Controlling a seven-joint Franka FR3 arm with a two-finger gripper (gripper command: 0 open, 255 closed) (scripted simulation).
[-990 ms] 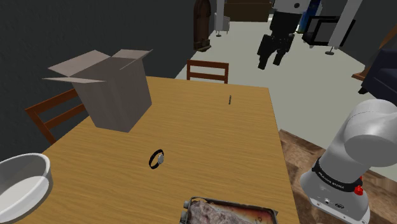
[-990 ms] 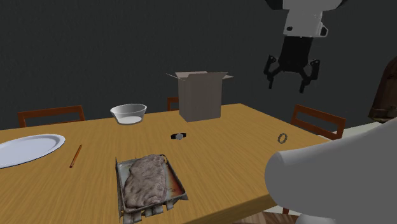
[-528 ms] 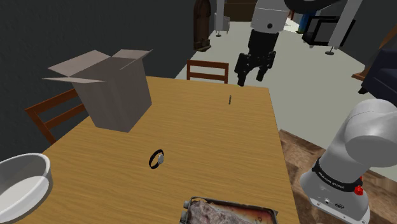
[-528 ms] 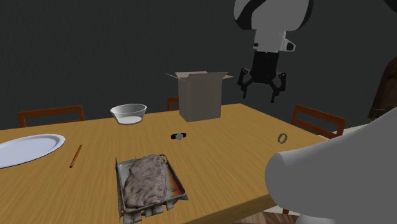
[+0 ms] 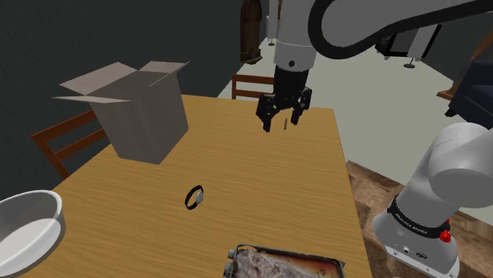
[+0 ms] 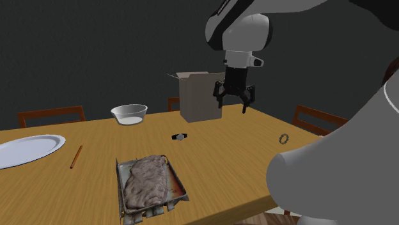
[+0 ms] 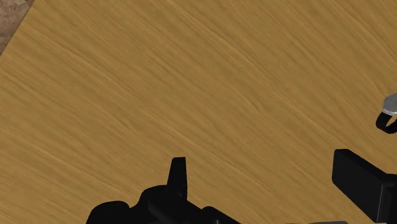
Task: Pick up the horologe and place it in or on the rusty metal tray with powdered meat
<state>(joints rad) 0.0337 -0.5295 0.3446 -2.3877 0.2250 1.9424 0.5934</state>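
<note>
– On the desk (image 5: 261, 174), mid-surface. Item one: horologe (image 5: 194, 197), a wristwatch with black strap and grey face, lying loose. Anything touching it?
– Nothing. It lies between the cardboard box (image 5: 146, 110) and the tray (image 5: 316, 257), apart from both.
– Item two, the tray?
– Rusty metal, holding a pale pinkish mass of meat. It sits at the desk's edge on the side of the stand (image 5: 415, 237).
– Item three, the hand?
– Black hand (image 5: 281, 120), fingers spread wide, holding nothing. It hangs above the far part of the desk, well apart from the horologe. From the wrist view the horologe shows off to one side, beyond one finger.
– Remainder?
– One white bowl (image 6: 129, 117) and one white plate (image 6: 29, 148). One thin brown stick (image 6: 76, 156) lies between plate and tray. Wooden chairs (image 5: 258, 88) stand round the desk.
</note>
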